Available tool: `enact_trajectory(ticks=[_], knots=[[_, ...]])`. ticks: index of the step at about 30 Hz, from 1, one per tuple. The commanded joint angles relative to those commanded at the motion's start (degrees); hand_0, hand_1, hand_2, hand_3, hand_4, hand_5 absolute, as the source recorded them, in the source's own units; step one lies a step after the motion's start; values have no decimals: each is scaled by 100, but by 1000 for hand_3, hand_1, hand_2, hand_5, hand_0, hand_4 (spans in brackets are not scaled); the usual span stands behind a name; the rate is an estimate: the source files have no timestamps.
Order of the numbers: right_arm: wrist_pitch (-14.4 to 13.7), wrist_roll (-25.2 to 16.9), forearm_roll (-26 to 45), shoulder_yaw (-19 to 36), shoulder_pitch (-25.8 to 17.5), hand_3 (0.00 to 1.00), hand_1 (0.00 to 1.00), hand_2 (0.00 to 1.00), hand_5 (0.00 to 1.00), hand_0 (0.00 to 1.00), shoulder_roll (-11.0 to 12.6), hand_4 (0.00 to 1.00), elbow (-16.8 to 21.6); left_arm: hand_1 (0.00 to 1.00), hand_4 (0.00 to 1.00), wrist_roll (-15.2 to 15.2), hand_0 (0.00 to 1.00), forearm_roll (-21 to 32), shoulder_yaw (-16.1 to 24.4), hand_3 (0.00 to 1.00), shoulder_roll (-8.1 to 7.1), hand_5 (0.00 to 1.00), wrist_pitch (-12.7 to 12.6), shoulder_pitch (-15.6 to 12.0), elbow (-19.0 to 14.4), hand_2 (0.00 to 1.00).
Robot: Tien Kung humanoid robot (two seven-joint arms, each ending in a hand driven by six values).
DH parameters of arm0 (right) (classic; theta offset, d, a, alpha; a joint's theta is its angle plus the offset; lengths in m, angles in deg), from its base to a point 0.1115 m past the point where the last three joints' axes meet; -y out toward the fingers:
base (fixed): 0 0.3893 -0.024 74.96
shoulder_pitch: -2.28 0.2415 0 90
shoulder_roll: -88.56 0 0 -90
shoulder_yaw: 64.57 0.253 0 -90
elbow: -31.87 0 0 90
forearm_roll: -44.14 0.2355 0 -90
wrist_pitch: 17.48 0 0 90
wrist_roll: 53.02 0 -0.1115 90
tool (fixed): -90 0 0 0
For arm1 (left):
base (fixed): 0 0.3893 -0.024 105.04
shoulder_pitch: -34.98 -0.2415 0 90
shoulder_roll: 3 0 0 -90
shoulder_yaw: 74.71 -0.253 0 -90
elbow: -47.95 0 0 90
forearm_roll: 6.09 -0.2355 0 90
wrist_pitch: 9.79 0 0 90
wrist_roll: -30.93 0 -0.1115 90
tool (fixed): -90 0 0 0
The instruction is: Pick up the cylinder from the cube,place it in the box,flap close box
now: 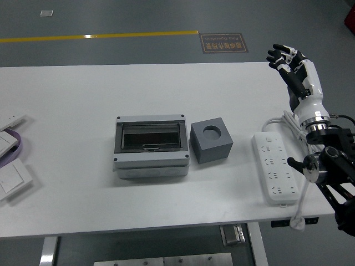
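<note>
The right robot hand [289,65] is raised above the far right corner of the white surface [83,88], its black-and-white fingers [277,54] spread loosely and holding nothing. It is well apart from the task's things. Near the middle of the surface lies the grey rectangular plastic box [151,147] with its dark transparent flap down. Just beside it, on the right, stands the dark grey cube [211,139] — the round hole in its top looks empty, and I see no cylinder anywhere. A white power strip [275,167] lies under the right arm — some white switch plates [12,160] at the left edge.
</note>
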Motion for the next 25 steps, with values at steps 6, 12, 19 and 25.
enact_trajectory(ticks=[6, 12, 19, 25], knots=[[-9, 78, -52, -27, -6, 670, 684, 679, 305, 789, -3, 647, -24, 583, 683, 11, 594, -21, 26, 619, -12, 264, 15, 16, 9, 548], [-11, 50, 69, -23, -22, 683, 693, 686, 140, 787, 17, 685, -80, 587, 682, -1, 594, -56, 83, 619, 16, 264, 28, 32, 7, 548], [-29, -9, 179, -38, -20, 684, 696, 689, 139, 790, 35, 698, -134, 586, 681, -19, 593, -335, 234, 619, 2, 261, 37, 75, 16, 548], [-45, -53, 283, -89, 4, 675, 694, 685, 178, 789, 40, 693, -192, 582, 681, -14, 593, -248, 167, 619, -22, 260, 27, 123, 29, 548]])
